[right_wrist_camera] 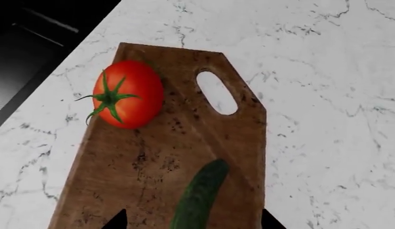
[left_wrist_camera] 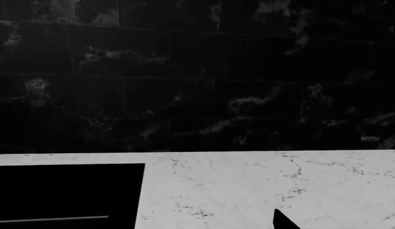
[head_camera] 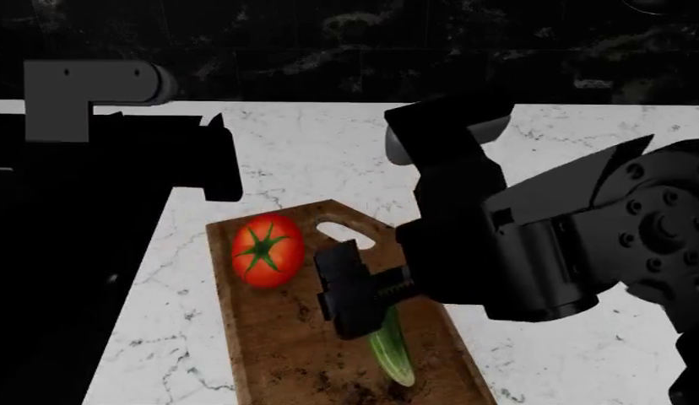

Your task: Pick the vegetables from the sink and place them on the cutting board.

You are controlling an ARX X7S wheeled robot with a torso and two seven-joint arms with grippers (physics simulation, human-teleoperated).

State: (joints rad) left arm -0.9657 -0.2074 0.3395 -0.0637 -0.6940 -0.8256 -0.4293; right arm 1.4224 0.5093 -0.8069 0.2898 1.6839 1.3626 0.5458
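Head view: white marble counter (head_camera: 327, 143) runs under a dark veined wall (head_camera: 361, 42), with the black sink (head_camera: 56, 295) sunk at my left. On the marble lies the brown, stained cutting board (head_camera: 288, 337), its slot hole at the far end. Glossy red tomato (head_camera: 266, 250) with a green star stem sits near that end. Slim dark green cucumber (head_camera: 392, 354) lies lengthwise on the board, between my right pincer's (head_camera: 352, 299) spread tips. My left pincer (head_camera: 220, 160) hovers above; I cannot tell its state.
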